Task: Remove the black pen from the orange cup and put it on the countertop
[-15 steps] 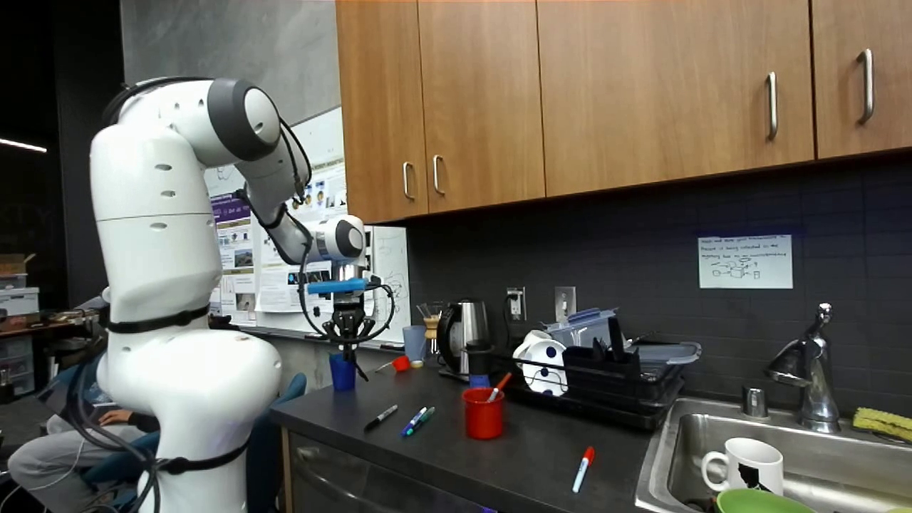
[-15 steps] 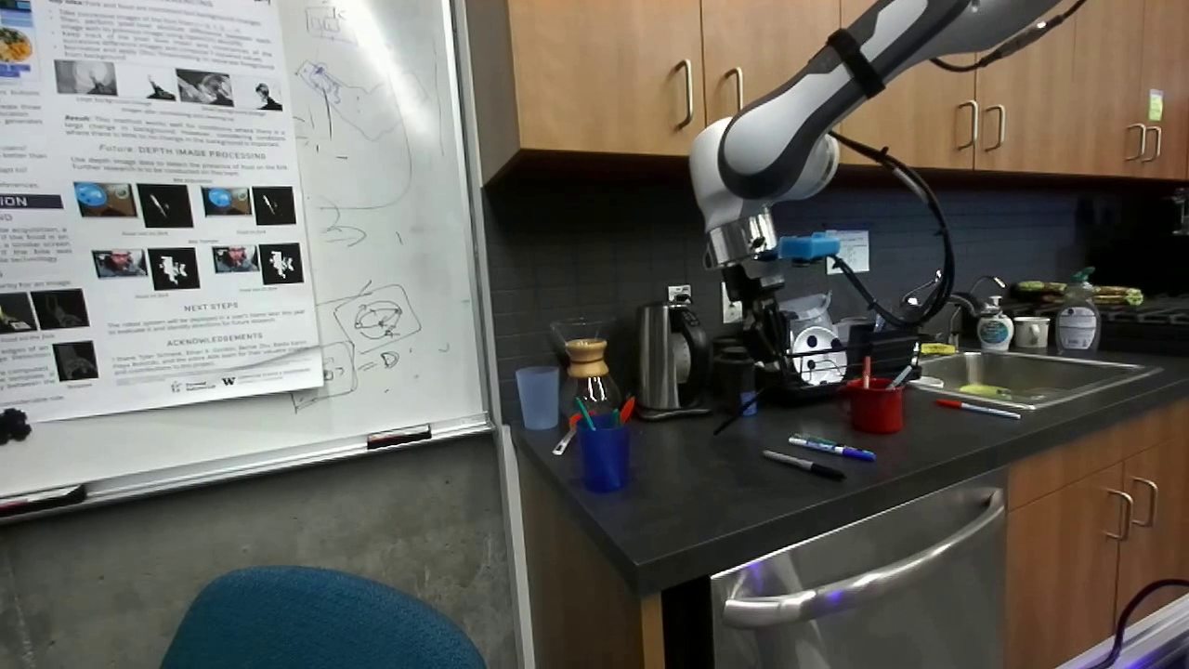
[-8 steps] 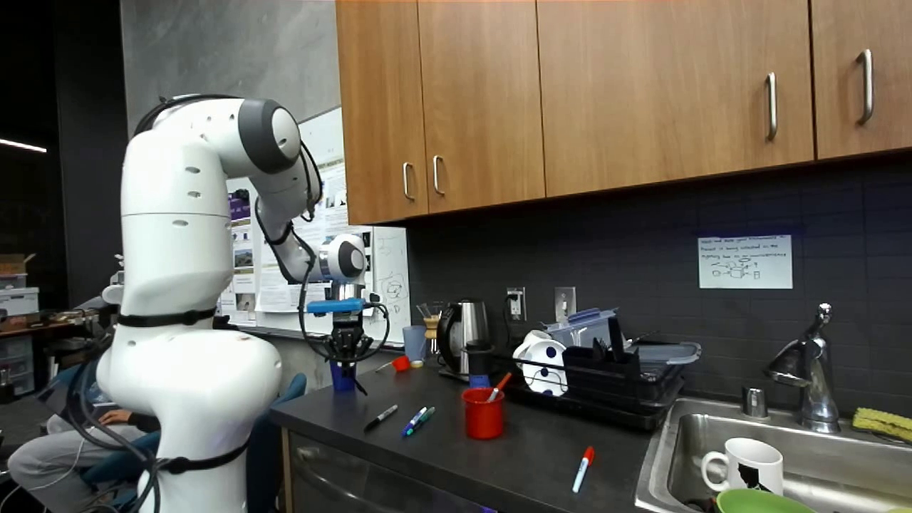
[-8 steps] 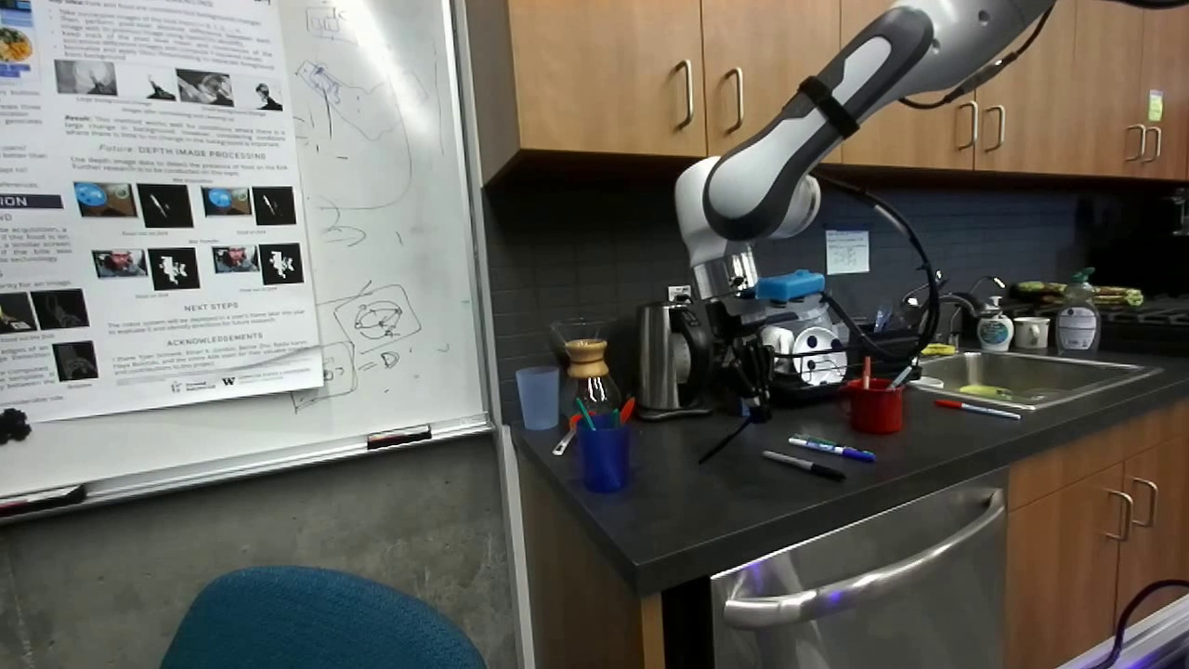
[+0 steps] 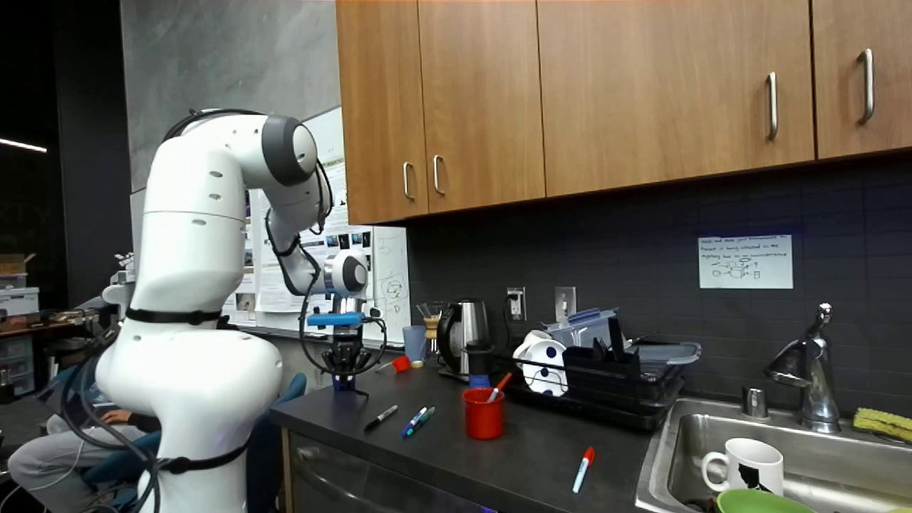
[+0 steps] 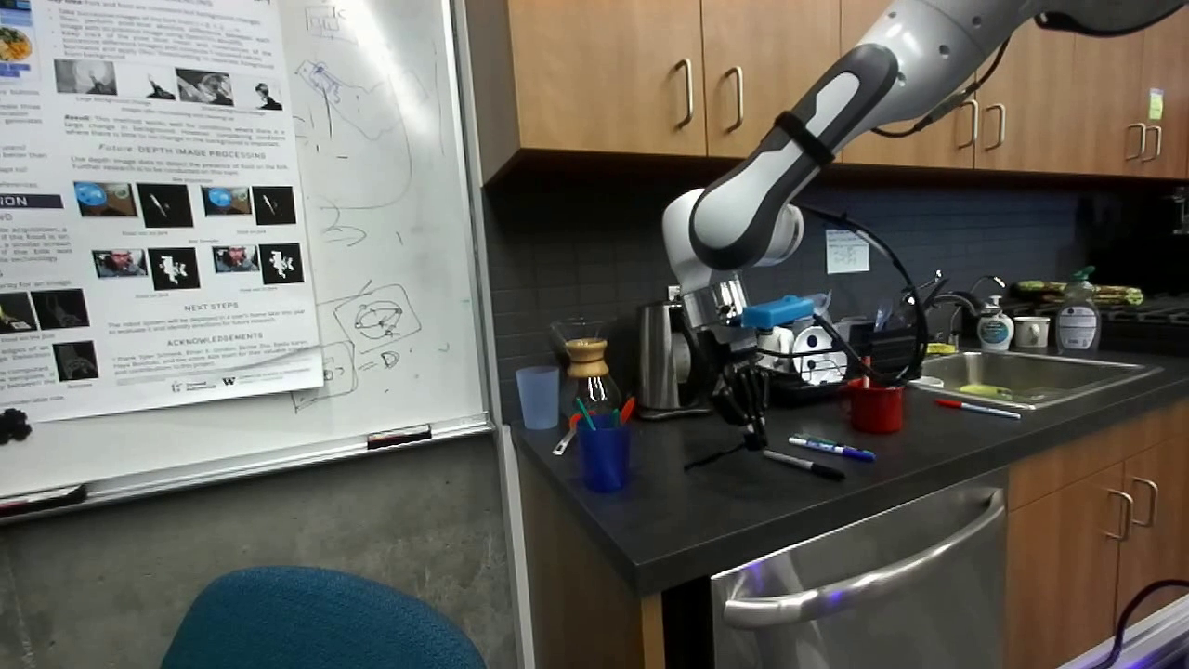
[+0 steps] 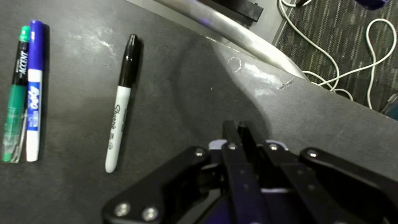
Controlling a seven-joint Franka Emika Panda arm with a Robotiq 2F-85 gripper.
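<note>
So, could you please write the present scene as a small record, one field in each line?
In the fingers: thin black pen
Pen's place: out of the orange cup, low over the countertop; contact cannot be told
Orange cup: upright, an orange-topped item sticking out
On the countertop, wrist view: black-capped Sharpie; blue-capped Expo marker and green Accent pen side by side
Near the sink: red-capped marker, lying
Dark blue cup: upright on the countertop
Likely next step: lower and release the pen
</note>
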